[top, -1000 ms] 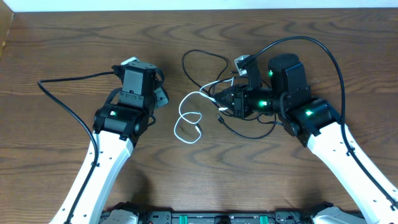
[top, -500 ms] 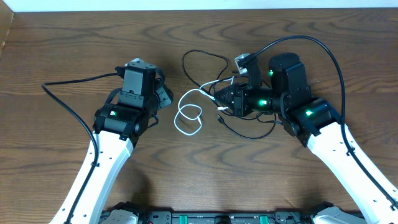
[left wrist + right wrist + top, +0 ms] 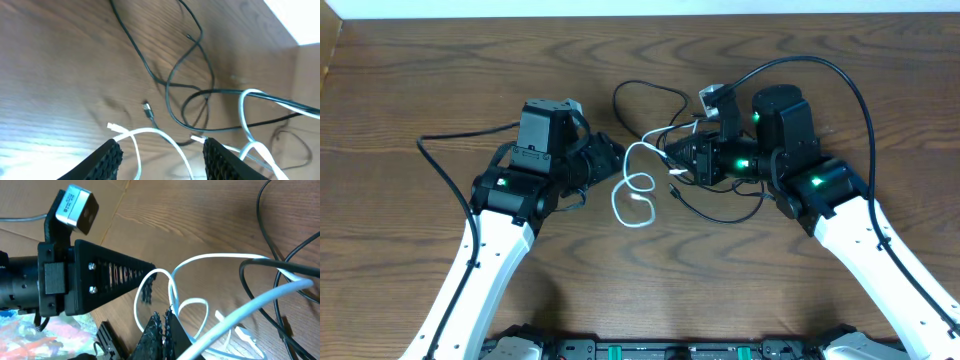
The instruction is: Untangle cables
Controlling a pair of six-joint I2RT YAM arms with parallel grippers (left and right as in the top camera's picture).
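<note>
Both cables lie in a loose tangle in the middle of the wooden desk point(image 3: 420, 80), between the two arms. The left tool point(image 3: 616, 160) reaches in from the left, held well above the desk and pointing right, with its jaws standing partly apart. Its wrist view shows a strand of the white cable point(image 3: 255, 312) arching across the gap between the two ribbed fingers point(image 3: 109, 159), and I cannot tell whether either finger touches it. The right tool point(image 3: 667, 152) points left from the other side, closed tight. Its wrist view shows the white cable running in at the pressed-together tips, so it appears to be pinched there. From that point the white cable curls toward the near side in a couple of small loops just right of the left tool, and another strand leads off to the far right past the right tool. The black cable point(image 3: 645, 85) makes a wide loop on the far side of the tangle, crosses the white one near the right tool, and sweeps round on the near side under the right arm. A small white plug point(image 3: 116, 128) and a small black plug point(image 3: 146, 108) lie close together on the bare wood, just to the near side of the right tool's tips. The two tools face each other, near but apart.
</note>
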